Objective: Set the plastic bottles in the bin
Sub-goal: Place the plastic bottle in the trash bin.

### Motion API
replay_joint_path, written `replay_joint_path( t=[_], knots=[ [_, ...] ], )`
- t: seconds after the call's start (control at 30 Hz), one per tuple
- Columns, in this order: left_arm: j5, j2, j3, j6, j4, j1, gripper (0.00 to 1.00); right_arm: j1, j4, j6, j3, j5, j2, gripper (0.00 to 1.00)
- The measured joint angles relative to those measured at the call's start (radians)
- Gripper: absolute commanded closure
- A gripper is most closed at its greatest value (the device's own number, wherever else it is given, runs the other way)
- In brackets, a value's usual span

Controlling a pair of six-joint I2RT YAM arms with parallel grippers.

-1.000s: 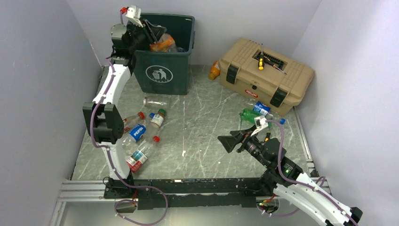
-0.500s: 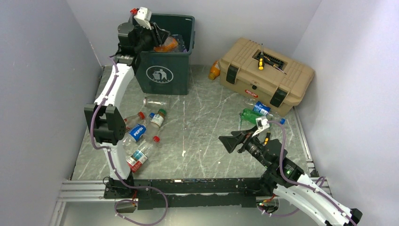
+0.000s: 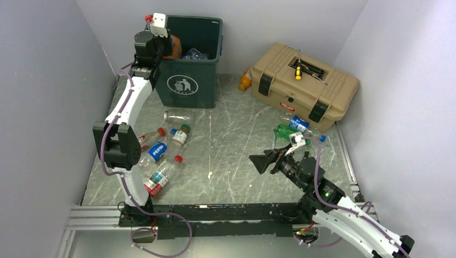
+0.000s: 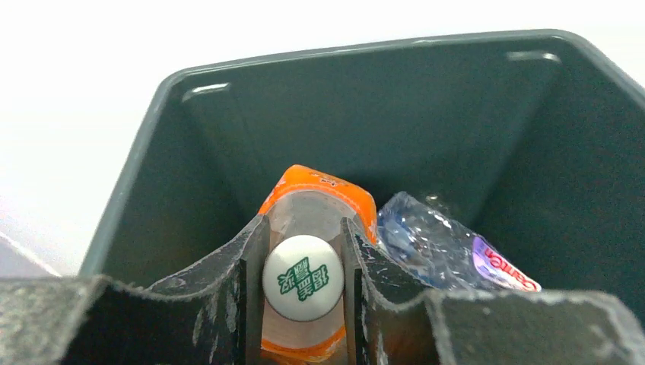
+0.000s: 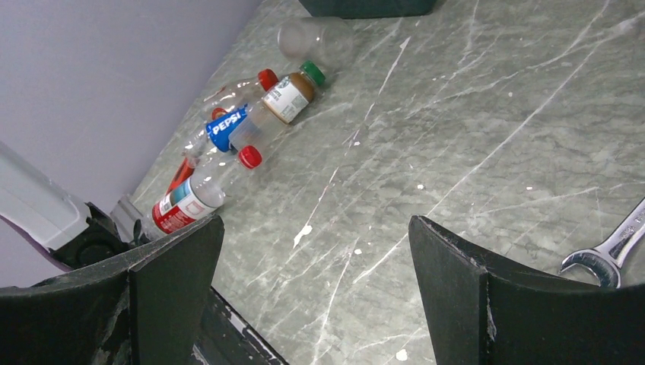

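Observation:
My left gripper (image 4: 303, 255) is shut on the neck of an orange-labelled bottle (image 4: 319, 198) with a white cap, held over the open dark green bin (image 4: 380, 114). A crushed clear bottle (image 4: 433, 243) lies inside the bin. From above, the left gripper (image 3: 168, 44) is at the left rim of the bin (image 3: 188, 80). My right gripper (image 5: 313, 222) stands open and empty, low over the floor (image 3: 261, 161). Several bottles lie on the left of the floor, among them a Pepsi one (image 5: 228, 125), a brown one (image 5: 289, 95) and a red-labelled one (image 5: 179, 209).
A tan toolbox (image 3: 304, 86) with a yellow-handled screwdriver on it stands at the back right. An orange bottle (image 3: 245, 80) lies beside it; a green bottle (image 3: 285, 130) and a blue-labelled bottle (image 3: 298, 123) lie in front of it. A wrench (image 5: 608, 255) lies right of my right gripper.
The left wrist has turned and drawn back toward the bin's left rim, still gripping the orange bottle. The right arm has barely moved.

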Motion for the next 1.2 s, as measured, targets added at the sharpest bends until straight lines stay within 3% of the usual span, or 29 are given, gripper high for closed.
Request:
replay_joint_path(
  t=[0.1, 0.3, 0.4, 0.47, 0.57, 0.7, 0.97, 1.2],
  knots=[
    [-0.026, 0.000, 0.000, 0.000, -0.004, 0.007, 1.00, 0.000, 0.000, 0.000, 0.000, 0.000, 0.001, 0.04],
    [0.009, 0.055, 0.168, -0.011, -0.125, 0.005, 1.00, 0.000, 0.000, 0.000, 0.000, 0.000, 0.005, 0.04],
    [0.028, 0.079, 0.190, -0.015, -0.171, 0.005, 0.90, 0.000, 0.000, -0.001, 0.000, 0.000, 0.004, 0.04],
    [0.031, 0.092, 0.190, -0.024, -0.186, 0.005, 0.74, 0.000, -0.005, -0.003, 0.000, 0.001, 0.000, 0.04],
    [0.030, 0.096, 0.186, -0.022, -0.197, 0.000, 0.32, 0.000, -0.023, -0.008, 0.000, 0.006, -0.010, 0.04],
    [0.027, 0.072, 0.136, -0.002, -0.234, -0.031, 0.02, 0.000, -0.040, -0.017, 0.000, 0.020, -0.019, 0.04],
    [-0.008, 0.018, 0.106, 0.015, -0.269, -0.084, 0.00, 0.000, -0.053, -0.029, 0.016, 0.024, -0.019, 0.04],
    [-0.061, -0.245, 0.018, 0.043, -0.168, -0.179, 0.01, 0.000, -0.089, -0.045, 0.061, 0.045, -0.022, 0.04]
  ],
)
